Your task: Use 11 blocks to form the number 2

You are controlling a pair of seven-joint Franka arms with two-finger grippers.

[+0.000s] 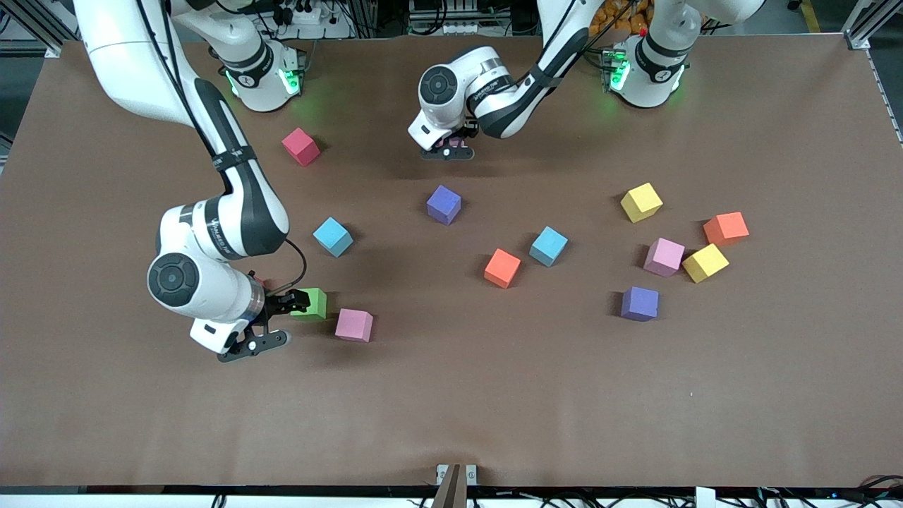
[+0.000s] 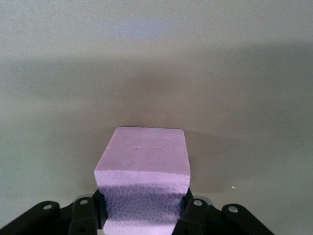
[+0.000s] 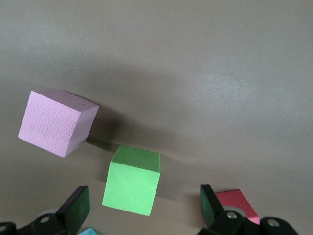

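Nearest us: matte pink foam cube (image 1: 353, 325) beside green foam cube (image 1: 314, 303), under our wide-apart right gripper (image 1: 274, 323); left gripper (image 1: 447, 149) fingers clamp another pink cube (image 2: 143, 182).

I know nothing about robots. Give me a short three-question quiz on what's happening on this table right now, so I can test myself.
1. Pick one: what does the left hand hold?
A. a black ball
B. a pink block
C. nothing
2. True or false: the right hand is shut on the green block.
3. Fill in: ___ yellow blocks lie on the table.

Key
1. B. Its fingers are shut on the pink block.
2. False. It is open, with the green block on the table below it.
3. Two.
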